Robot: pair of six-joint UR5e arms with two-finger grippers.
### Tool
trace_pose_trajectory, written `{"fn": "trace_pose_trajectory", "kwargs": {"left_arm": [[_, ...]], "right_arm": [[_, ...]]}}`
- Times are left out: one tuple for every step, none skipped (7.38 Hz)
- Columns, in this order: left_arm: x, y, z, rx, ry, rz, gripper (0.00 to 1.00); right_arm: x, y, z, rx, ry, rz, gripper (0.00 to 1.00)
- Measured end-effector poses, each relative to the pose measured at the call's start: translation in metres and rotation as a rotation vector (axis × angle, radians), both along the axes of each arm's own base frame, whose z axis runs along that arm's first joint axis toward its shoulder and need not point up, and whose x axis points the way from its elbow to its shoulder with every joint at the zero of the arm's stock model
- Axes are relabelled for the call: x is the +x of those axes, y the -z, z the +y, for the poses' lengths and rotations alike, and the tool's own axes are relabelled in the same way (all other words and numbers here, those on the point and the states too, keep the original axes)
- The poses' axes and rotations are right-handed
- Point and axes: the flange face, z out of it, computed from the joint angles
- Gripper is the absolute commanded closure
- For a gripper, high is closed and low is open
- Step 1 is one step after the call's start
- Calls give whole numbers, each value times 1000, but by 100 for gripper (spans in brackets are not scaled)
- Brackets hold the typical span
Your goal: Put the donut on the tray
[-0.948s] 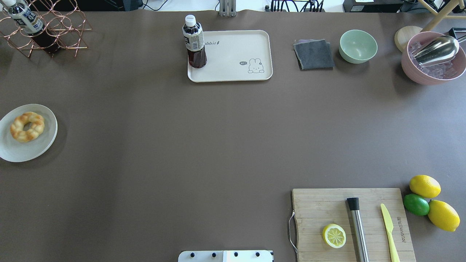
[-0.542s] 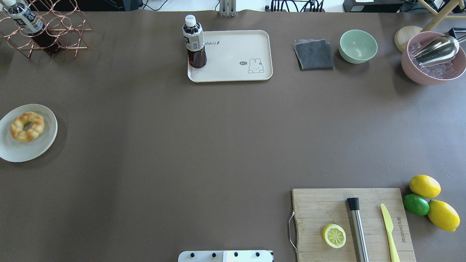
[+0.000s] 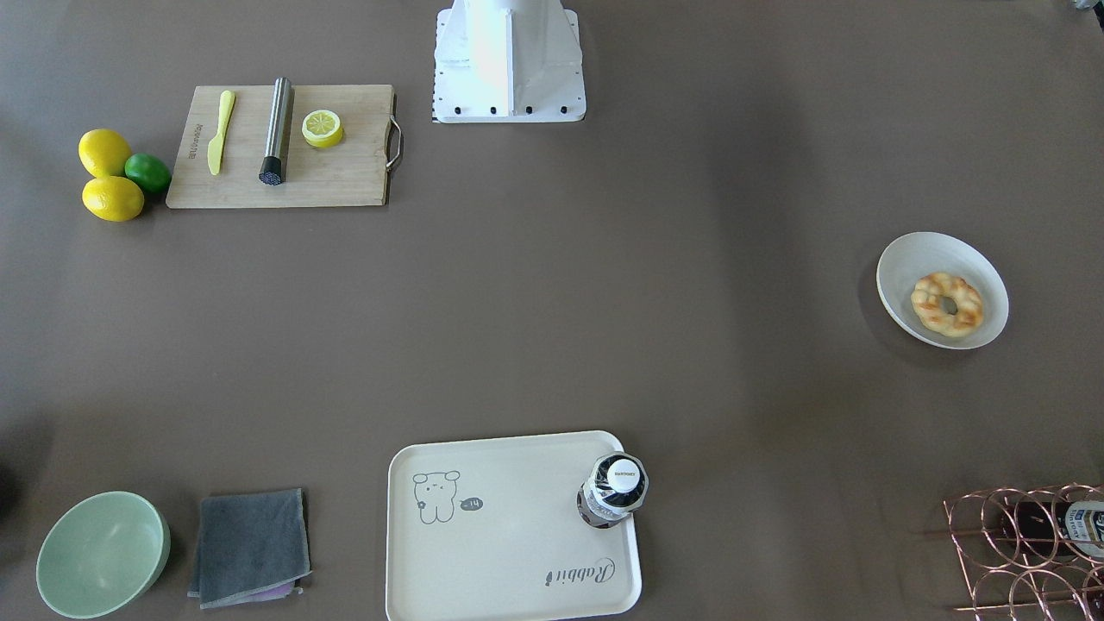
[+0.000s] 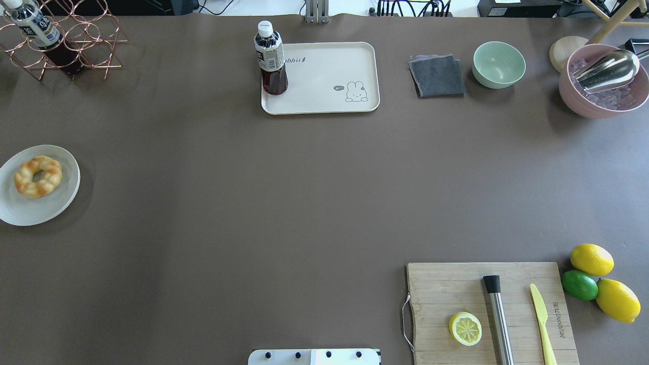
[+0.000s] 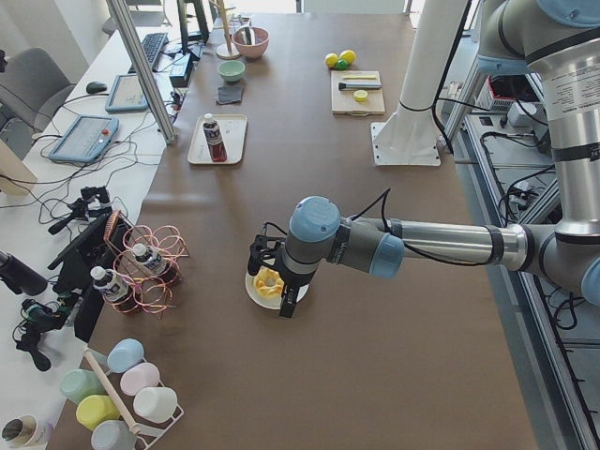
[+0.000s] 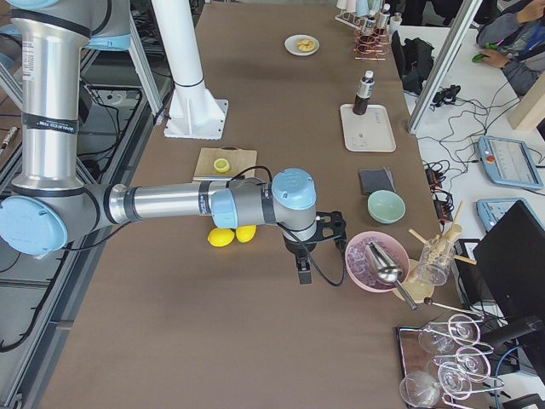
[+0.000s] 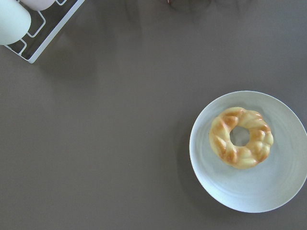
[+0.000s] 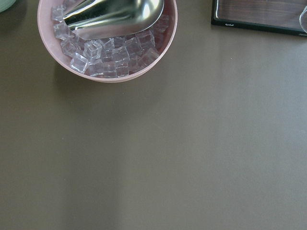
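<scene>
Overhead exterior view: golden-brown twisted ring donut (image 4: 38,176) lies in the round white shallow plate (image 4: 63,200) at the table's left edge, well apart from the cream rectangular rabbit tray (image 4: 324,99) at the far side — not yet picked. Exterior left view puts the left gripper (image 5: 279,292) over the plate; spread wide open. As for the right gripper (image 6: 302,262), near the pink ice bowl (image 6: 375,260): spread or pressed together, cannot tell. Risks, as I judge them: the bumpy pastry slips or squashes in a pinch; fingers catch the plate rim and drag it; the upright dark-drink bottle (image 4: 270,58) on the tray's left corner gets knocked on arrival — aim for the bare side by the rabbit.
</scene>
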Motion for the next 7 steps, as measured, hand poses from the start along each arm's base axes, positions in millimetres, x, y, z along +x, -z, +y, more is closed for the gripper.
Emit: {"fn": "trace_pose_trajectory", "kwargs": {"left_arm": [[1, 1, 0, 1, -2, 1, 2], [2, 1, 0, 1, -4, 2, 2], [2, 1, 0, 1, -6, 3, 2], [3, 2, 0, 1, -7, 3, 2], [3, 2, 0, 2, -8, 3, 2], [3, 1, -1, 1, -8, 2, 2], [4, 0, -1, -2, -9, 2, 2]], "right_arm": [[0, 1, -1, 2, -1, 4, 0], [1, 2, -2, 4, -2, 7, 0], [1, 3, -3, 4, -6, 12, 0], [1, 3, -4, 5, -7, 14, 0], [1, 3, -4, 4, -8, 13, 0], [1, 3, -4, 3, -7, 12, 0], [-1, 4, -5, 3, -5, 7, 0]]}}
